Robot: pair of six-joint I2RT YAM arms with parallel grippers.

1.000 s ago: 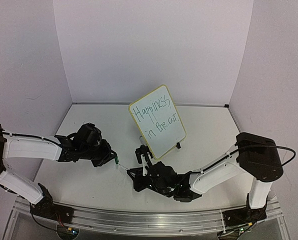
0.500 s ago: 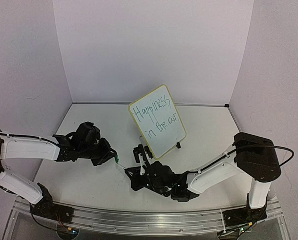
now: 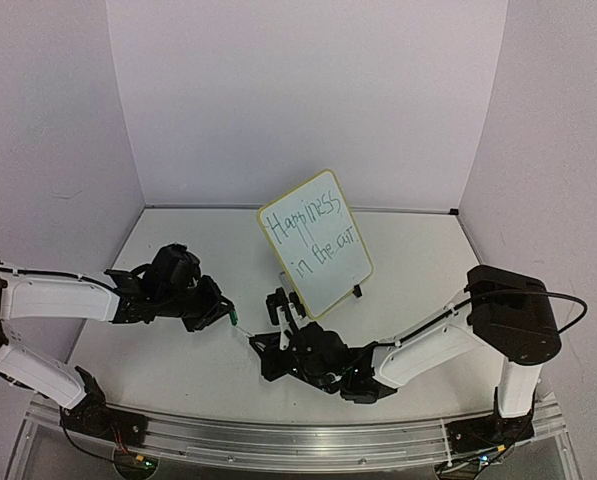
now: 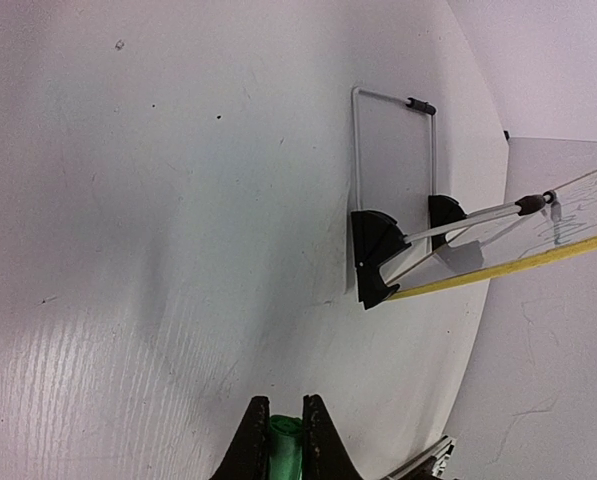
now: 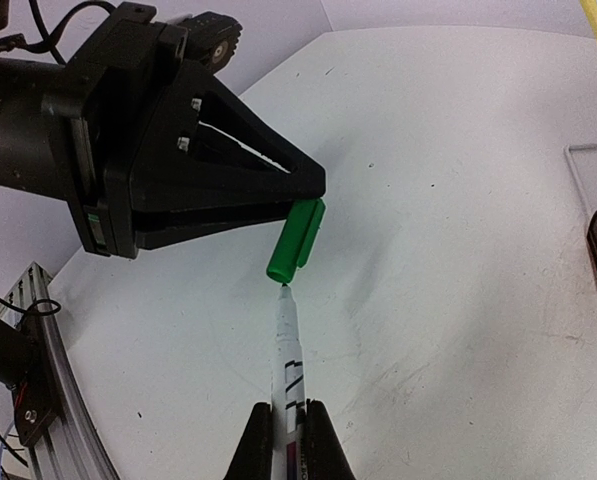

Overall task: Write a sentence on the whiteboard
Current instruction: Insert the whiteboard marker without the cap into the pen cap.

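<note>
Over table [image 3: 178, 370], left end effector [image 3: 227, 316] grips cap [image 5: 296, 240], right [image 5: 288, 432] grips marker [image 5: 286, 345].

A robot lab cell — blank lilac walls [image 3: 308, 90] around a white table [image 3: 418, 260] (metal mounting rail [image 3: 278, 437]).

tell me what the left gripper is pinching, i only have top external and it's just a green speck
observer: In the right wrist view the left gripper is shut on a green cap, pinched at the fingertips.
operator: and the right one, is it holding the pen
observer: Yes, the right gripper is shut on the marker. Its bare tip sits right at the cap's open end; I cannot tell if it has entered.
operator: what props the board up
observer: The left wrist view shows a bent wire stand lying on the table behind the whiteboard, joined at its two black feet.
</note>
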